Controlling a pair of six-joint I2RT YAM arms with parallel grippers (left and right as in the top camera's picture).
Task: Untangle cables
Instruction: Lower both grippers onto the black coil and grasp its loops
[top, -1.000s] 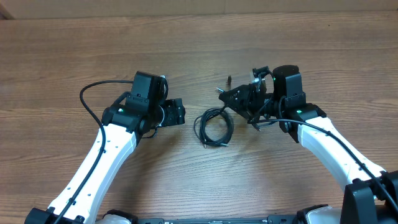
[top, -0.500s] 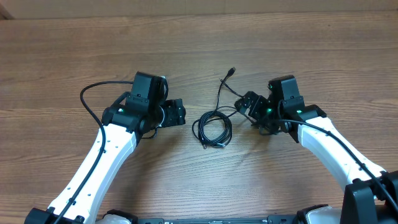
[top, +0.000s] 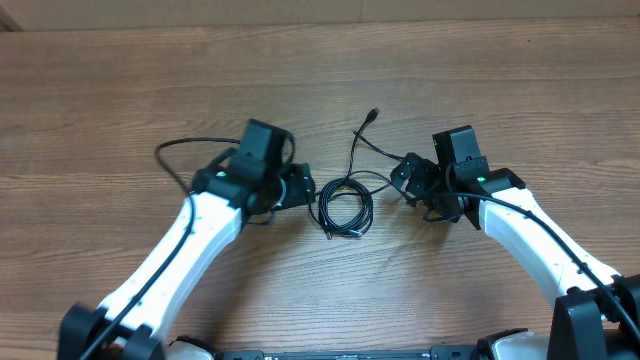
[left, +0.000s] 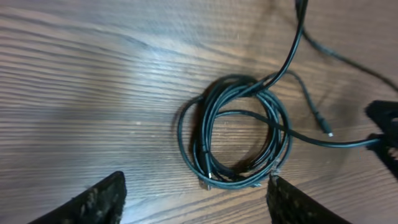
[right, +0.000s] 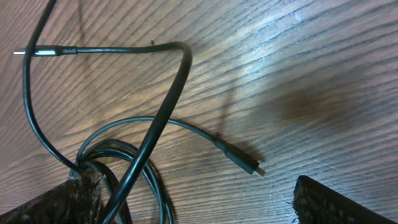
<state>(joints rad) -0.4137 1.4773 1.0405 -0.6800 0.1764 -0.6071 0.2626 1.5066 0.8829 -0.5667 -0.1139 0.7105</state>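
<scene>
Black cables lie coiled on the wooden table between the arms, held by neither. The left gripper and right gripper flank the coil, fingers apart and empty. Farther off, one loose end trails away. Pinching several strands at once would likely pull the tangle tighter.

Left pincer, right pincer: jaws apart.
</scene>
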